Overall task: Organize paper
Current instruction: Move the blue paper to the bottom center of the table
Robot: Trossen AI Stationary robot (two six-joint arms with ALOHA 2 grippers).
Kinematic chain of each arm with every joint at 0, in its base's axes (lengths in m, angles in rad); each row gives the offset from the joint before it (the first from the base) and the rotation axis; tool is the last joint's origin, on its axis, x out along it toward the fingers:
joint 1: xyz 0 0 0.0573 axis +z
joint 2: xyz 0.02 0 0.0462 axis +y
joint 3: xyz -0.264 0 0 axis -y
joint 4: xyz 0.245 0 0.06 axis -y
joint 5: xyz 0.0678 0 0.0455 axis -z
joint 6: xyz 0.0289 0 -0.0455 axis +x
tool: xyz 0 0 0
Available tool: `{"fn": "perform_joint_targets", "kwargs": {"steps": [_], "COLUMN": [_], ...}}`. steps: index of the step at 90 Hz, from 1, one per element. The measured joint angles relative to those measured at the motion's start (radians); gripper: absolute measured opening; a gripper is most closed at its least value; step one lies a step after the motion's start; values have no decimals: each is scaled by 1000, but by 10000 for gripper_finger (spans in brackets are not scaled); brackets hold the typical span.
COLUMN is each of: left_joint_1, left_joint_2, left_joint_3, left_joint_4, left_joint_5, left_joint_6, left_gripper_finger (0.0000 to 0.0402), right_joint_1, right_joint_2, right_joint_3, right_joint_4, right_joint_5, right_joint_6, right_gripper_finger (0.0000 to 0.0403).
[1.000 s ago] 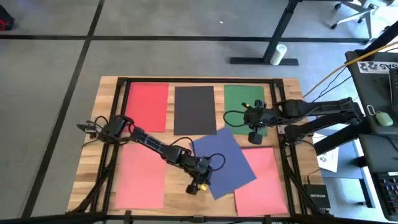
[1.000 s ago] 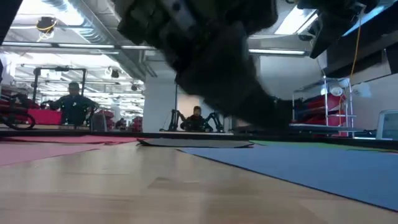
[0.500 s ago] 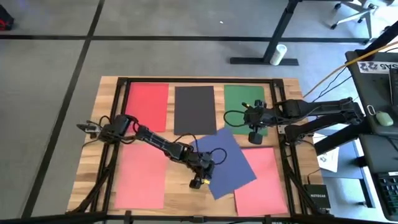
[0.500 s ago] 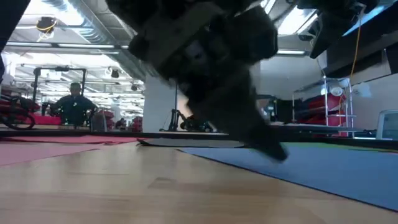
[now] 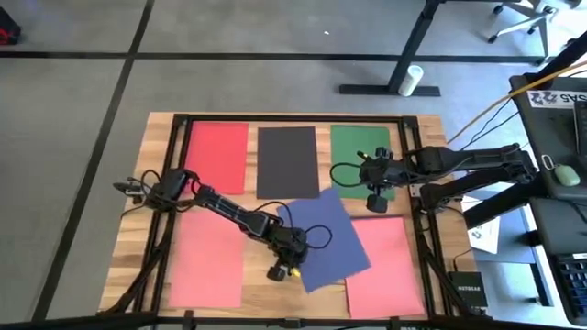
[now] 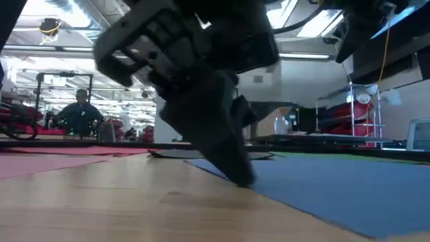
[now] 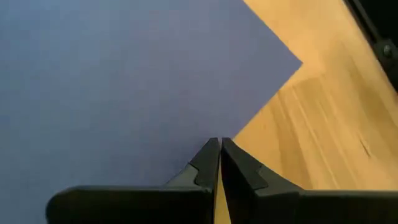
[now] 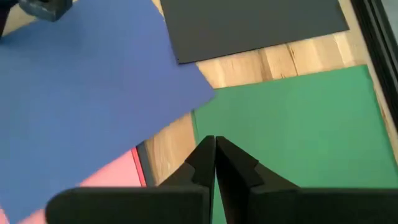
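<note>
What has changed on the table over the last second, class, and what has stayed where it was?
The left gripper, jaws closed and pressing on the flat blue paper sheet, has slid toward the table's left side, dragging and turning the sheet with it. The right gripper stayed above the green paper sheet. The red sheet, black sheet and two pink sheets did not move.
</note>
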Motion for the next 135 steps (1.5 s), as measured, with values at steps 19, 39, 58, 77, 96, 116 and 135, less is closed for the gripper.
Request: {"fn": "perform_joint_targets", "kwargs": {"steps": [19, 39, 58, 77, 96, 116, 135], "left_joint_1": [-9, -67, -51, -7, -17, -56, -89], "left_joint_2": [-128, -186, -69, 16, 39, 15, -19], "left_joint_3": [-4, -2, -3, -2, -2, -1, -1], "left_joint_4": [-201, -80, 76, 160, 142, 40, -32], "left_joint_5": [-59, -125, -121, 49, 138, 140, 136], "left_joint_6": [-14, -58, -36, -77, -119, -162, -200], "left_gripper_finger": [0, 0, 0, 0, 0, 0, 0], "right_joint_1": [0, 0, 0, 0, 0, 0, 0], "right_joint_2": [0, 0, 0, 0, 0, 0, 0], "right_joint_3": [0, 0, 0, 0, 0, 0, 0], "right_joint_4": [-15, -14, -4, -7, -11, -14, -15], "right_joint_5": [-11, -20, -19, -21, -22, -30, -38], "right_joint_6": [0, 1, 1, 1, -2, -3, -3], "right_gripper_finger": [0, 0, 0, 0, 0, 0, 0]}}
